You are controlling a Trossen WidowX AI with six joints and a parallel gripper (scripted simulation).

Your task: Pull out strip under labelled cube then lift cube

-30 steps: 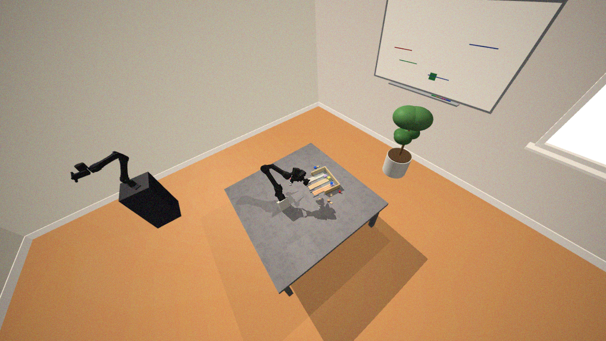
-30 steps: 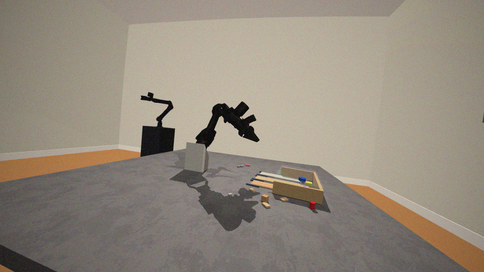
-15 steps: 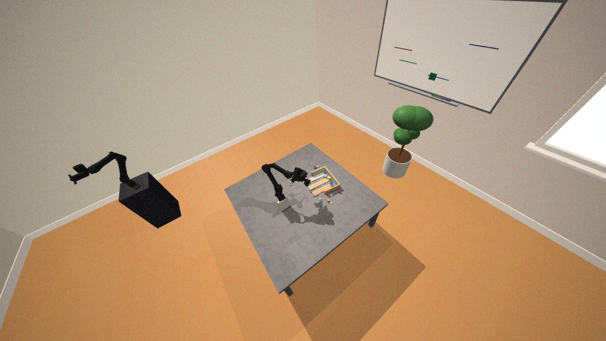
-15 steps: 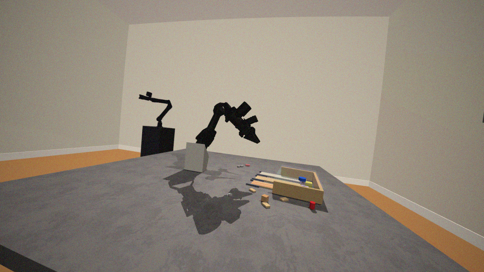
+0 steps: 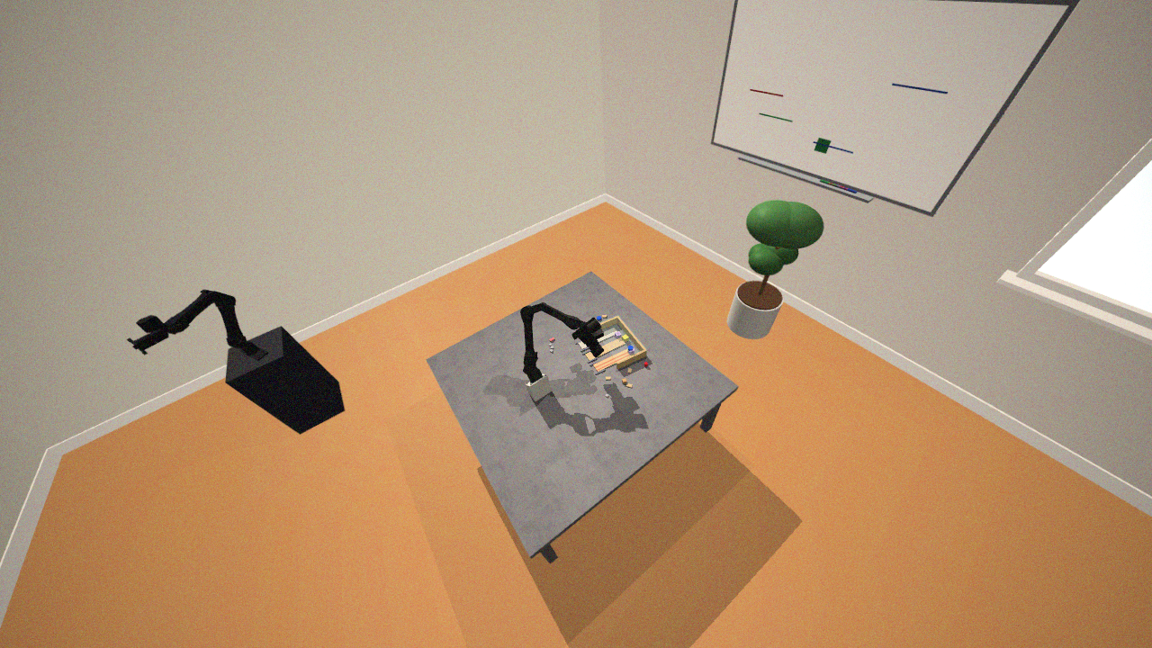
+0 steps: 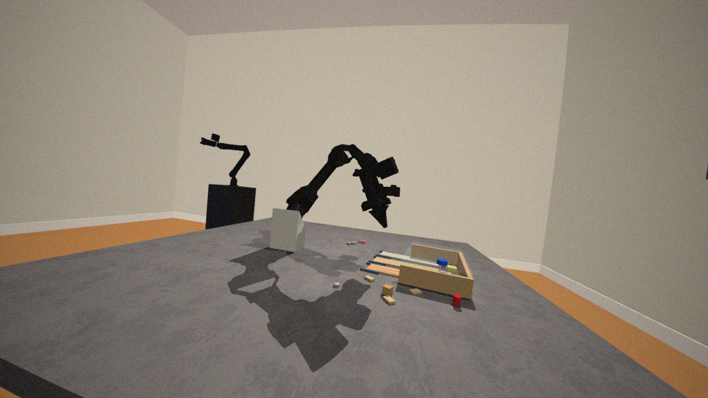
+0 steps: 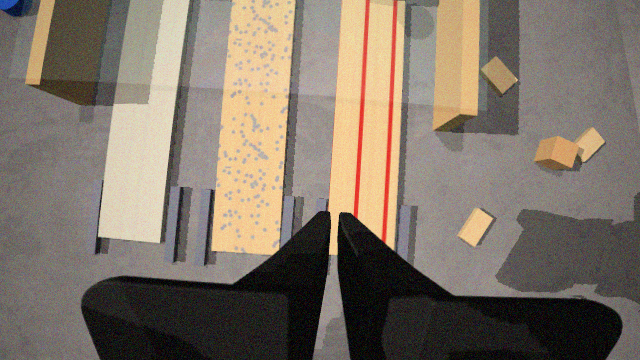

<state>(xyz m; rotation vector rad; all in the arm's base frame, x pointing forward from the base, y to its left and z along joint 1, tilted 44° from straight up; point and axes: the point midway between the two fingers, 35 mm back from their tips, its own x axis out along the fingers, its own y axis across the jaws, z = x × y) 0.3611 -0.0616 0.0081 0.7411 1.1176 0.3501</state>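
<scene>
My gripper is shut and empty above the outer end of the red-striped strip. The striped strip is the right one in the wrist view. The speckled strip is in the middle and the plain white strip on the left. All three run into the open-fronted wooden box. A lilac cube marked H shows inside the box in the exterior view, just below a blue disc. The wrist view shows no lilac cubes; the strips' inner ends are out of it.
Dark rails flank the strips' outer ends. A see-through sheet covers part of the box. An orange-brown block, small wooden pieces and a red cylinder lie outside the box's right wall.
</scene>
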